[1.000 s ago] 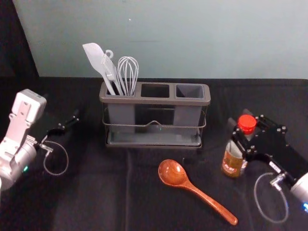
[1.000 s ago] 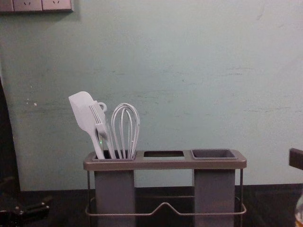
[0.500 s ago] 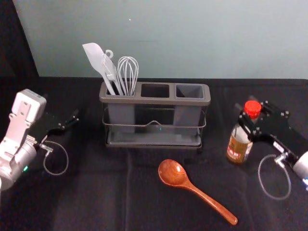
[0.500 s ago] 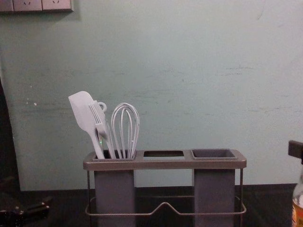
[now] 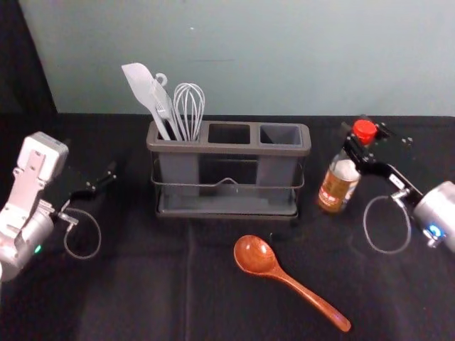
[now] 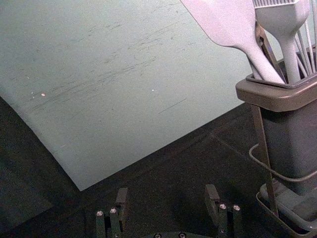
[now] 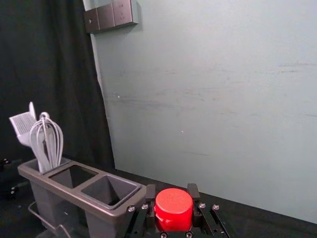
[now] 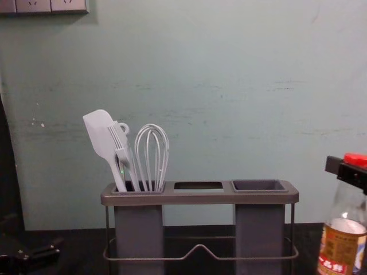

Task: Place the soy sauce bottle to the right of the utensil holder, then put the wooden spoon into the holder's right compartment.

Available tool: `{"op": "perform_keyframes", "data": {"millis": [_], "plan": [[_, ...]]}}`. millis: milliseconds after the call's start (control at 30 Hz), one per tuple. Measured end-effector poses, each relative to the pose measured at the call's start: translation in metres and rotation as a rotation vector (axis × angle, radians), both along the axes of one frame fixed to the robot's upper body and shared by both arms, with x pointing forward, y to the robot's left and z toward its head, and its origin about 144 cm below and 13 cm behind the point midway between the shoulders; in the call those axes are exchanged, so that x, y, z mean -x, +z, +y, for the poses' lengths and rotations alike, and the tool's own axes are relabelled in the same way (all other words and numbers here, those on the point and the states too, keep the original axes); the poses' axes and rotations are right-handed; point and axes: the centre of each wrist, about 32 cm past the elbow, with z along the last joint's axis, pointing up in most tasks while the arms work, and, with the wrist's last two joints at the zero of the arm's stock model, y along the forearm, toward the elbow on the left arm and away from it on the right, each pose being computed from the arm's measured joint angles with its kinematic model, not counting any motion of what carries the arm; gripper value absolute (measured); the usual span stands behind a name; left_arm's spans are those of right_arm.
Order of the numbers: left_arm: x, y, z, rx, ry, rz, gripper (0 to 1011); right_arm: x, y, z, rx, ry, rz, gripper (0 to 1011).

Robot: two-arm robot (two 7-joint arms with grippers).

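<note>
The right tool (image 7: 172,192) is clamped high on the soy sauce bottle (image 5: 337,187); releasing at a slant could topple it. The left tool (image 6: 167,193) is parked to the left of the utensil holder (image 5: 227,148), jaws apart.

Beneath my right claw (image 5: 357,128), the counter (image 5: 142,291) wears a dark cloth, with soft creases running through it on my side of the claw. To the left of my claw, the utensil holder (image 5: 227,149) stands upright on the cloth, its long side facing me. Nearer to my body than the claw, the wooden spoon (image 5: 279,273) lies flat, well apart from the holder; its bowl is off to the claw's left, and its handle slants rightward and toward me. Whether the soy sauce bottle (image 5: 338,188) in my claw touches the cloth, I can't tell.
</note>
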Motion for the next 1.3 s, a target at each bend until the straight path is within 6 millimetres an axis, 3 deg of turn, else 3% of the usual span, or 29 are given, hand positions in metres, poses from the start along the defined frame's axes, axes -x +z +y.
{"op": "perform_keyframes", "data": {"millis": [500, 1300], "plan": [[0.000, 0.000, 0.000, 0.000, 0.000, 0.000, 1000, -0.019, -0.021, 0.008, -0.060, -0.014, -0.011, 385], [0.000, 0.000, 0.000, 0.000, 0.000, 0.000, 1000, -0.027, -0.036, 0.014, -0.080, -0.013, -0.022, 385]]}}
